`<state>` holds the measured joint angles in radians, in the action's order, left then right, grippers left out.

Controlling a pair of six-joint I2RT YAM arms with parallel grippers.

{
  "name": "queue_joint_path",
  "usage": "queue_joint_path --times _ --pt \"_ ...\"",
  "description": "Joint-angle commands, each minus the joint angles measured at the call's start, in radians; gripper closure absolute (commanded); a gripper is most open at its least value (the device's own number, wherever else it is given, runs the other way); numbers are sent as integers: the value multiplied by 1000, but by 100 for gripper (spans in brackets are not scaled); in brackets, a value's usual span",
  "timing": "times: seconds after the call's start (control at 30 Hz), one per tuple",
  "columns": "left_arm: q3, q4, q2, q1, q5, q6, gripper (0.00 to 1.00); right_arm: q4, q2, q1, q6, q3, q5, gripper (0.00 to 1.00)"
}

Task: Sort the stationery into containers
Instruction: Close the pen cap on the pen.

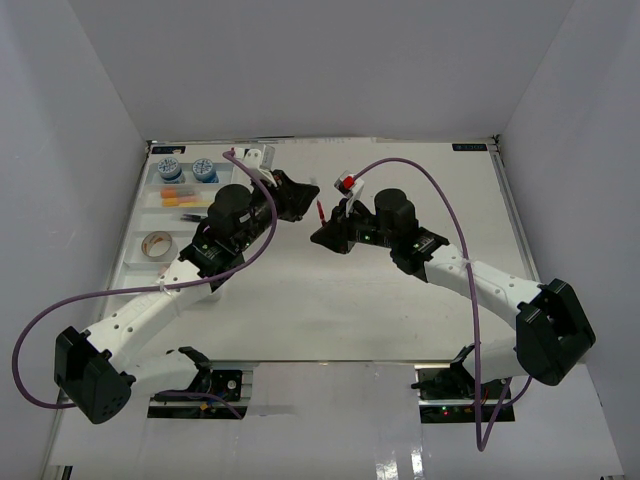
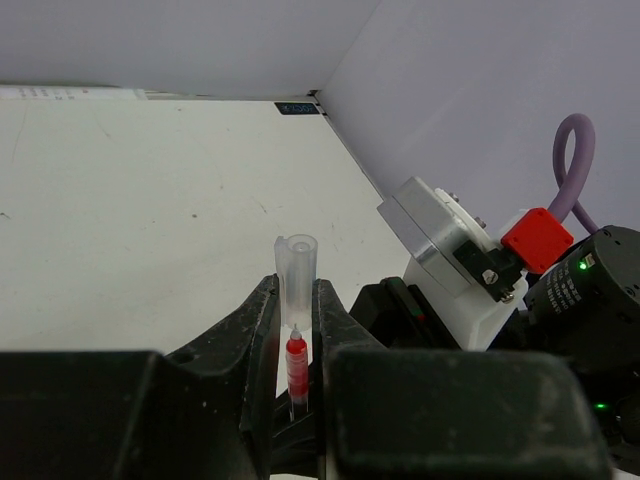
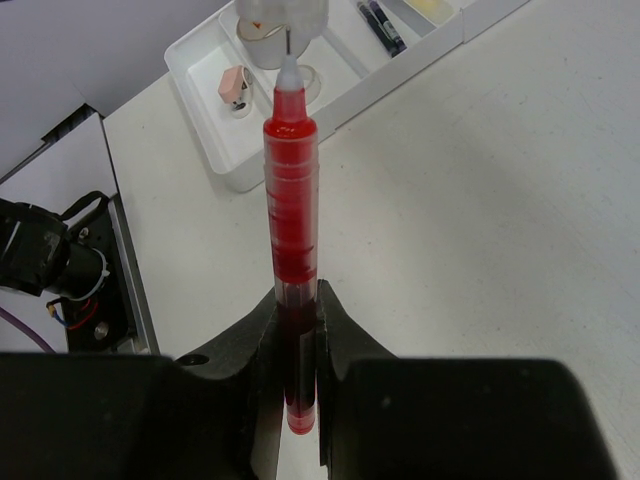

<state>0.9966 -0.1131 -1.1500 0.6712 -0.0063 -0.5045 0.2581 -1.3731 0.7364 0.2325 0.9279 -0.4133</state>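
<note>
White plastic tray (image 1: 143, 225) with long compartments is lying at the far left of the table (image 1: 400, 320). Most of the stationery is sitting in it already: two round blue-white tubs (image 1: 170, 168) at its far end, orange and yellow erasers (image 1: 177, 196) just nearer, and a tan tape roll (image 1: 157, 243) nearer again.

Just right of the tray, a short clear tubular cap (image 2: 297, 265) is being gripped between the clenched fingers of the left gripper (image 2: 297, 290). Its open end is being pointed down, apparently so that a pen tip can be fed in. Something red with a tip is showing low between those fingers; whether it belongs to the cap cannot be told.

Further right, over the bare middle of the table, a translucent red pen (image 3: 290, 200) is being clamped near its rear end by the right gripper (image 3: 297, 300). This is leaving the barrel and fine uncapped tip free and aimed up at the cap. The pen is judged to be the item in hand, seemingly being capped before being laid beside the thin dark pens (image 3: 380, 22) in a compartment.
</note>
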Motion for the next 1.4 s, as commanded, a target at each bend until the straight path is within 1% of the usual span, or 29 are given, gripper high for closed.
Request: queue_joint_path --times 0.0,0.4,0.57,0.83,1.13,1.37 --pt "-3 -3 26 1 43 1 100 41 29 4 4 43 13 92" --pt "-12 4 30 2 43 3 100 47 43 3 4 38 21 92" --pt "-18 9 35 1 20 4 100 47 48 0 4 35 21 92" --pt "-26 6 29 1 69 -3 100 55 48 0 5 34 21 92" --pt "-44 -2 35 1 86 -12 100 66 54 -6 4 38 34 92" --pt "-65 -5 53 2 94 -26 95 79 55 -11 5 49 48 92"
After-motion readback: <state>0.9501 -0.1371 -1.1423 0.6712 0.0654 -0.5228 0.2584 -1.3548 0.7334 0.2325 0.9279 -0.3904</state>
